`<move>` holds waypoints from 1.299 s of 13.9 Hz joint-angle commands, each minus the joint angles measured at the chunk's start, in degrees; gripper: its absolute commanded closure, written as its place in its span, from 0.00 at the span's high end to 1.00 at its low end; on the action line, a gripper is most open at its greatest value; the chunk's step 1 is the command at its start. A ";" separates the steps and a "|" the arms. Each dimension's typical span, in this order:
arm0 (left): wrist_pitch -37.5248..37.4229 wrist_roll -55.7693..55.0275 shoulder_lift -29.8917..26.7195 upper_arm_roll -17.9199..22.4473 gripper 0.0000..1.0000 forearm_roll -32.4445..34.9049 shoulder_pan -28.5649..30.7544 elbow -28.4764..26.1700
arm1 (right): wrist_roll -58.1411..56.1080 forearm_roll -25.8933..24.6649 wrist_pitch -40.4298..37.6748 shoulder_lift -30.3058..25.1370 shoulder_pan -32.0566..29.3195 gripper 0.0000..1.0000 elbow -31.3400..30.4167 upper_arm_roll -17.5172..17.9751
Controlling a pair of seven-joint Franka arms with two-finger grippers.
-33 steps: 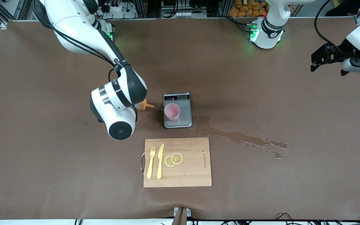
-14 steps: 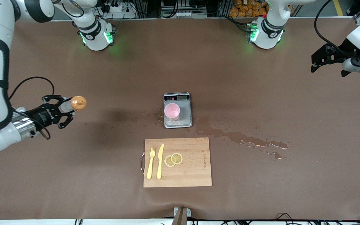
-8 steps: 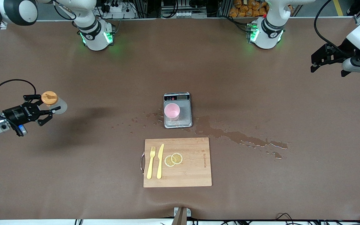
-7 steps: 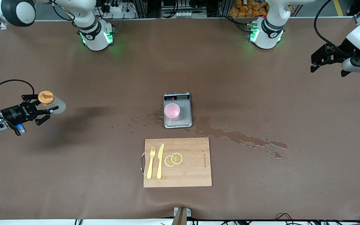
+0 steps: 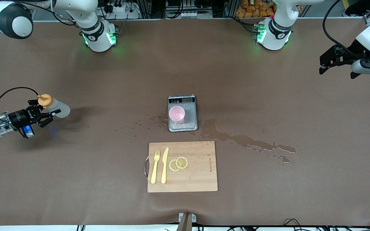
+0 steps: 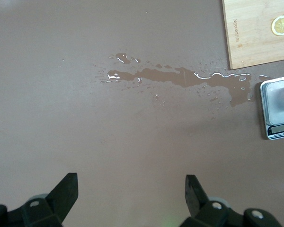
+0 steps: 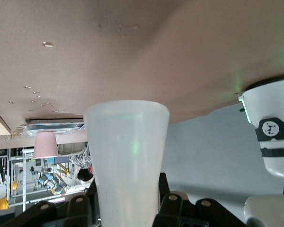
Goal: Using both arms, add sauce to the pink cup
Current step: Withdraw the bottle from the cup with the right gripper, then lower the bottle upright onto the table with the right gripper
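Note:
The pink cup (image 5: 176,114) stands upright on the grey scale (image 5: 188,120) at the table's middle. My right gripper (image 5: 45,113) is shut on the sauce bottle (image 5: 59,111), whitish with an orange cap (image 5: 45,100), low over the table at the right arm's end, well away from the cup. In the right wrist view the bottle (image 7: 127,161) fills the space between the fingers of the right gripper (image 7: 125,198), and the cup (image 7: 46,144) shows small. My left gripper (image 5: 324,69) waits, open and empty, over the left arm's end; it also shows in the left wrist view (image 6: 131,182).
A wooden cutting board (image 5: 198,173) with a yellow fork (image 5: 154,167), knife (image 5: 164,165) and lemon slices (image 5: 178,163) lies nearer the front camera than the scale. A wet spill (image 5: 246,141) runs from the scale toward the left arm's end; drops (image 5: 140,123) lie on the scale's right-arm side.
My right arm swung the bottle away from the cup to the right arm's end of the table and lowered it. The left arm has not moved.

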 commanded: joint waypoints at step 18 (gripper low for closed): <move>-1.33 -2.12 0.00 0.17 1.00 0.31 0.67 0.48 | -7.46 -2.92 4.48 6.91 -3.86 0.65 -0.52 0.73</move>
